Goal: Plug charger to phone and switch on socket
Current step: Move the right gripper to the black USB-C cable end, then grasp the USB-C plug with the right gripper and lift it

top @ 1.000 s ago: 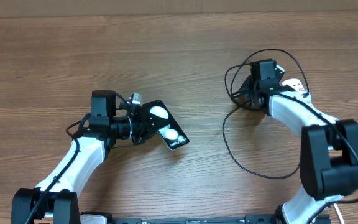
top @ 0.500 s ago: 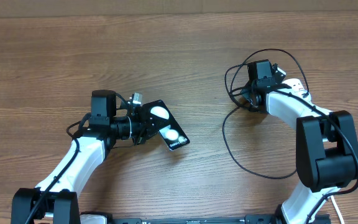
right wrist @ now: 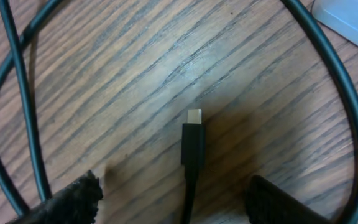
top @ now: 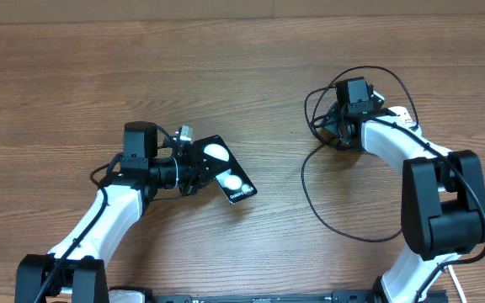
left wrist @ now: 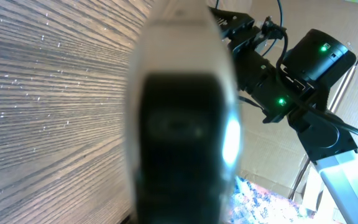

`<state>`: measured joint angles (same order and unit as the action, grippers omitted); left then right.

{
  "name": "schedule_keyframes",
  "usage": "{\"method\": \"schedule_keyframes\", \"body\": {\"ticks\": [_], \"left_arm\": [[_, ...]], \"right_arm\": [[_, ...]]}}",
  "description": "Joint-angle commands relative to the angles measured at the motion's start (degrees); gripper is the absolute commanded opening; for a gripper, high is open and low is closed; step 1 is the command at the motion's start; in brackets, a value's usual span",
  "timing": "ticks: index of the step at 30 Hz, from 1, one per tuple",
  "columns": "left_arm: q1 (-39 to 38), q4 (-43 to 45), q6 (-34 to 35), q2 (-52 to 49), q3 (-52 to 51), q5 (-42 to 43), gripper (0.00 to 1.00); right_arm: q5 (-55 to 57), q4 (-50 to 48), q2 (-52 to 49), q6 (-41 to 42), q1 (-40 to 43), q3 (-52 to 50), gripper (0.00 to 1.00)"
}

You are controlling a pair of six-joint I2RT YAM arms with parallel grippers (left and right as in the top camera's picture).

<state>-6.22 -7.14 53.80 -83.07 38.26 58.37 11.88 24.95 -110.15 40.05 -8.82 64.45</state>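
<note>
The black phone [top: 228, 173] lies tilted left of centre, with two white glares on its face. My left gripper [top: 194, 165] is shut on the phone's left edge. In the left wrist view the phone [left wrist: 180, 130] fills the middle as a blur. The black charger cable [top: 305, 190] loops over the right side. My right gripper [top: 334, 133] is low over the loop's upper part. In the right wrist view its open fingers [right wrist: 173, 185] straddle the plug tip [right wrist: 193, 142], which lies on the wood. The white socket [top: 401, 114] is mostly hidden under my right arm.
A corner of the white strip [right wrist: 348, 20] shows at the top right of the right wrist view. Cable loops [right wrist: 17, 93] run on both sides of the plug. My right arm [left wrist: 291, 74] shows in the back of the left wrist view.
My right gripper has sunk slightly lower over the cable loop. My left arm and the phone have not moved.
</note>
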Motion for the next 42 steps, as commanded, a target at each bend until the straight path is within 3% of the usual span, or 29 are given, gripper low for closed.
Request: {"method": "schedule_keyframes", "body": {"ticks": [1,5,13,28,36,42], "left_arm": [[0.3,0.5,-1.1,0.2,0.5,2.7,0.04],[0.3,0.6,-1.1,0.2,0.5,2.7,0.04],[0.3,6.1,2.0,0.2,0.5,2.6,0.04],[0.3,9.4,3.5,0.2,0.5,2.8,0.04],[0.3,10.5,3.1,0.2,0.5,3.1,0.04],[1.5,18.4,3.2,-1.0,1.5,9.1,0.04]], "right_arm": [[-2.9,1.3,-2.6,0.6,0.2,-2.2,0.55],[-3.0,1.6,-2.6,0.6,0.1,-2.2,0.24],[-5.5,3.0,-1.5,0.4,0.1,-1.3,0.09],[-3.8,8.3,-0.7,-0.4,0.1,-0.7,0.09],[-4.0,7.0,0.6,-9.5,0.1,2.4,0.04],[-6.0,17.4,8.4,-13.8,0.1,11.6,0.04]]}}
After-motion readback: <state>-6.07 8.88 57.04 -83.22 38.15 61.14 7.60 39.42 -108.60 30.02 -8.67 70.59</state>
